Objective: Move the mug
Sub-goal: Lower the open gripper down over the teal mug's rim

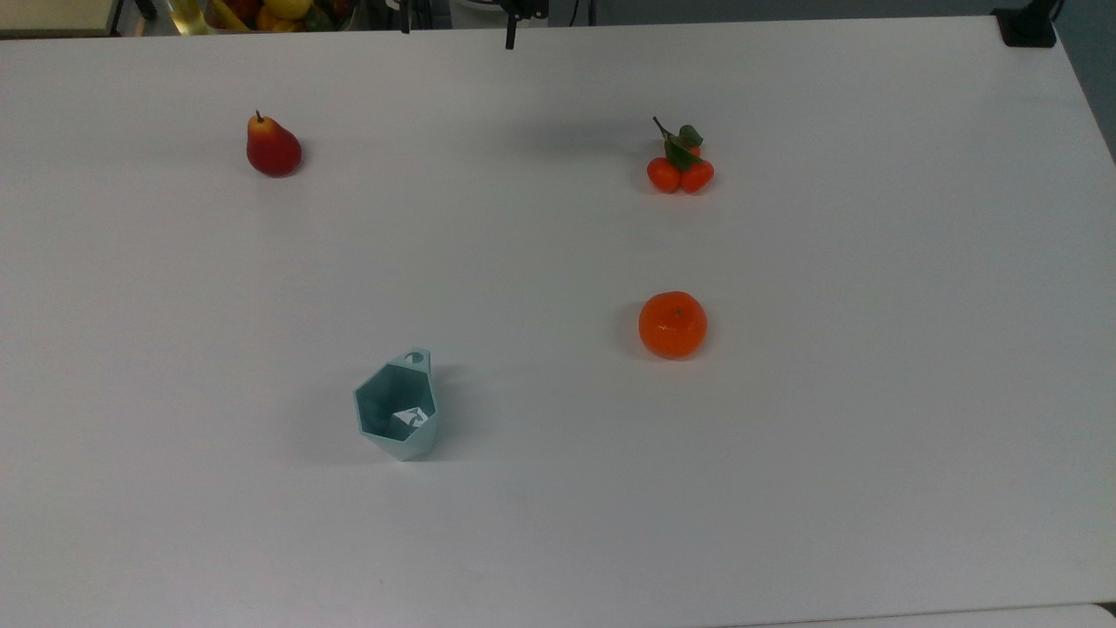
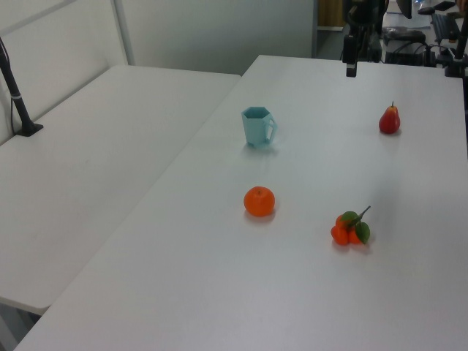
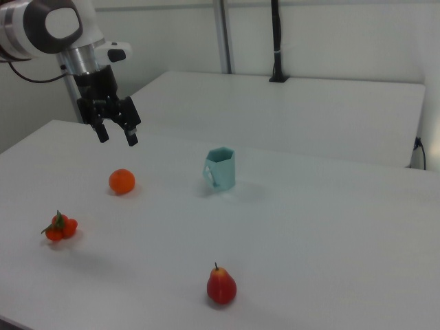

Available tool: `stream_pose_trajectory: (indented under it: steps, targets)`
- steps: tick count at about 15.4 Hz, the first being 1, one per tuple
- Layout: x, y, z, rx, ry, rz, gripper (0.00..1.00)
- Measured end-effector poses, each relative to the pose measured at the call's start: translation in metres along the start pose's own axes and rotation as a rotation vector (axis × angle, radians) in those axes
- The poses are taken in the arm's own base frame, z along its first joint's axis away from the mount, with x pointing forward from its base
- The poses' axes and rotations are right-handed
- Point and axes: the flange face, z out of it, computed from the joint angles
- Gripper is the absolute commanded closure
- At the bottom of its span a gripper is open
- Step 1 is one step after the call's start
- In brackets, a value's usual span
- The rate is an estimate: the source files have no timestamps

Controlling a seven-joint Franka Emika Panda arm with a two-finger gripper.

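Observation:
The pale teal faceted mug (image 1: pixel 397 410) stands upright on the white table (image 1: pixel 785 488), its tab handle pointing to the far edge in the top view. It also appears as the mug (image 2: pixel 256 126) in the left view and the mug (image 3: pixel 221 168) in the right view. My gripper (image 3: pixel 117 137) hangs open in the air with nothing between its fingers. In the right view it is above the table, well to the left of the mug and above the orange. One dark fingertip (image 1: pixel 510 37) reaches in at the top view's far edge, and a fingertip (image 2: pixel 351 64) shows at the left view's top.
An orange (image 1: pixel 672 324) lies to the top view's right of the mug. A cluster of small orange fruits with leaves (image 1: pixel 680 168) sits farther back, and a red pear (image 1: pixel 273 146) at the far left. A second white table (image 2: pixel 88 146) adjoins on the left view's left.

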Motion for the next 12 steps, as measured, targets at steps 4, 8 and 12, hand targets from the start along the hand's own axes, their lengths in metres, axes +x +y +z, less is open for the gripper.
stream_pose_trajectory:
  steps: [4,8,12]
  targets:
    - [0.001,0.004,0.007,-0.002,-0.013,0.009,0.0]
    - [0.003,0.005,0.011,-0.003,-0.021,0.01,0.0]
    - [0.026,0.014,0.023,0.023,0.034,0.041,0.0]
